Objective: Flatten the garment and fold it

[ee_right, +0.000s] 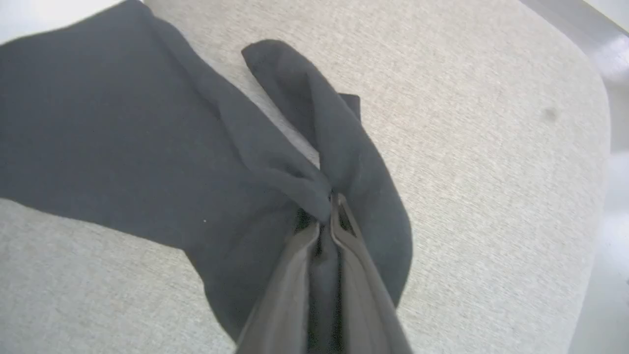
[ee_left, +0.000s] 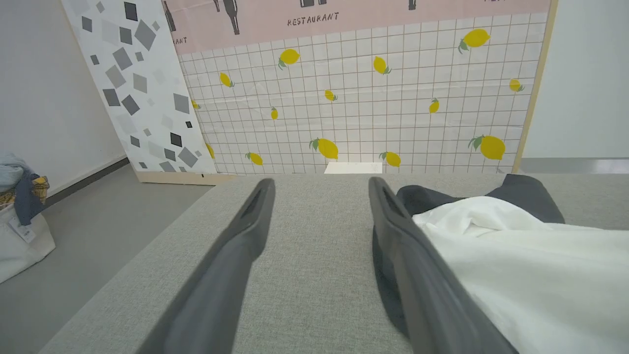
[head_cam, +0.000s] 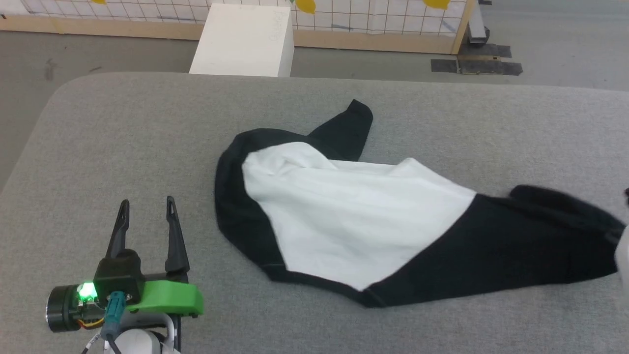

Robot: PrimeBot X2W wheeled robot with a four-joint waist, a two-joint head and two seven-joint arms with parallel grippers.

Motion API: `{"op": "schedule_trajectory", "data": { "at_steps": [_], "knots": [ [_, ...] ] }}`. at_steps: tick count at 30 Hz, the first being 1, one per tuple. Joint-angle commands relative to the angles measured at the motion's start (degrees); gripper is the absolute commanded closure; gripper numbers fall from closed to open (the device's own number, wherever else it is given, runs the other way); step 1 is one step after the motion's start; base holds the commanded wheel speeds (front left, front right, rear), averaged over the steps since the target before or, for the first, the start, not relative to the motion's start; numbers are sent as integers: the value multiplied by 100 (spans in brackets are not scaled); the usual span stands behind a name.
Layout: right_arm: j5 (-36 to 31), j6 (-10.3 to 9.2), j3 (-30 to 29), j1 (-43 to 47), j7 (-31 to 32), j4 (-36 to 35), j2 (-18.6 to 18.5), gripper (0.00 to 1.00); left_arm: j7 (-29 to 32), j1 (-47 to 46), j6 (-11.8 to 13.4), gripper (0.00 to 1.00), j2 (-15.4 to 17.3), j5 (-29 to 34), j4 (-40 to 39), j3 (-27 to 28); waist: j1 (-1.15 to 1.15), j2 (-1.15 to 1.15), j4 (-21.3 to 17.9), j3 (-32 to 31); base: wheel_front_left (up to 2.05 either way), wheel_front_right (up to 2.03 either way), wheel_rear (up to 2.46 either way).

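- A soft long-sleeved shirt (head_cam: 354,216) with a white body and black sleeves lies crumpled on the wide grey fabric-covered table (head_cam: 147,123), from the middle toward the right side.
- Its white body is in the middle, with wrinkles. A black band curves around the left and near edge of it.
- One black sleeve points to the far side. The other black part stretches toward the right edge of the table.
- The right gripper (ee_right: 328,211) is closed on the black cloth of the shirt (ee_right: 123,147). The two dark fingers are pressed together and the cloth is bunched into folds at their tips.
- The left gripper (head_cam: 147,201) is at the near left, over bare table. Its two long dark fingers are spread apart and hold nothing.
- In the left wrist view the left gripper (ee_left: 320,182) has the shirt (ee_left: 516,265) just beside its right finger. I cannot tell if they touch.
- Beyond the far edge of the table stands a white rectangular box (head_cam: 243,42). Behind it is a white grid-patterned panel with yellow lemons (ee_left: 368,98).
- On the floor at the far left sits a white bag with clothes (ee_left: 19,231).
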Motion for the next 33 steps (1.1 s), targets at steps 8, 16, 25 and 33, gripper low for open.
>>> {"op": "schedule_trajectory", "data": {
  "at_steps": [8,16,25,33],
  "knots": [
    [37,-10,186,-551,102,1348,551,100,-20,-293,-171,0,-127,212,53,-17,0,0,216,207,0,0,0],
    [-420,-10,380,-724,-1261,1913,900,0,-20,-374,-273,0,-66,255,123,69,0,0,98,-5,0,0,0],
    [-1204,-10,-218,-774,-3027,1783,949,0,8,-916,-948,0,440,115,1231,94,0,0,-164,-351,0,0,0],
    [-2268,-10,-1579,-35,-3310,829,1495,0,1394,-1801,-1566,0,803,-318,2040,-321,0,0,-348,-421,0,0,0]
  ]
}}
